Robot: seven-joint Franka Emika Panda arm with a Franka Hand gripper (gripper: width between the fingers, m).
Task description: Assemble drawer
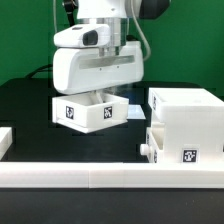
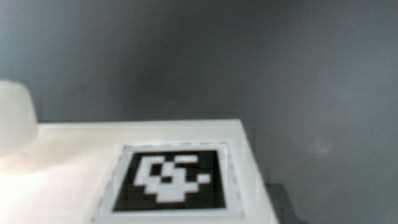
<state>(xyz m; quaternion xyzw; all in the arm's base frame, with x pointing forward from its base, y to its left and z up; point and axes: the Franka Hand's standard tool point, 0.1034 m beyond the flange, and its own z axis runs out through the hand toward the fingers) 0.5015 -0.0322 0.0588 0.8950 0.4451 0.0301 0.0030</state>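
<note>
Pincer (image 1: 95,93): at small white tagged plastic tray (image 1: 88,112) — grip hidden, cannot tell.
Tall white boxy housing (image 1: 186,122): exterior view's right.

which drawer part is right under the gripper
The small tray in the middle, directly below the gripper; the tall housing stands apart on the exterior view's right.

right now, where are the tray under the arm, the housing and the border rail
tray (image 1: 86,112): exterior view, tagged front side
housing (image 1: 185,102): exterior view, top face
border rail (image 1: 100,176): exterior view, its top surface
</note>
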